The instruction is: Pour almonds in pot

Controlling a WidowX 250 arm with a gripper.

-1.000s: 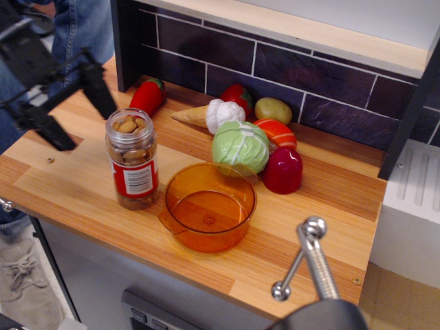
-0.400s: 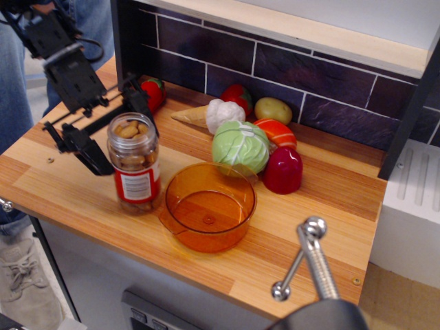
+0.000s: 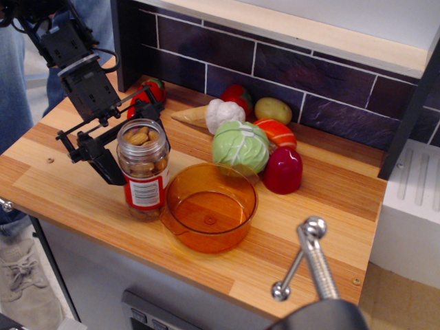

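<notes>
The almonds (image 3: pixel 141 135) fill a clear jar (image 3: pixel 144 180) with a red-and-white label, open at the top, standing upright near the counter's front left. My black gripper (image 3: pixel 135 146) straddles the jar at its upper half. One finger (image 3: pixel 104 162) presses the jar's left side and the other (image 3: pixel 152 112) is behind it, so it is shut on the jar. The orange translucent pot (image 3: pixel 210 237) stands just right of the jar, nearly touching it, and looks empty. Its tab handle (image 3: pixel 167 221) points front-left.
Toy food lies behind the pot: a green cabbage (image 3: pixel 240 146), a dark red piece (image 3: pixel 282 170), a white-topped ice cream cone, a yellow-green potato (image 3: pixel 273 108) and a red pepper (image 3: pixel 152 89). A dark tile wall (image 3: pixel 309 75) backs the counter. A metal lever (image 3: pixel 309 258) stands at the front right.
My gripper came in from the far left and closed around the jar. The jar has shifted a little to the right, closer to the pot.
</notes>
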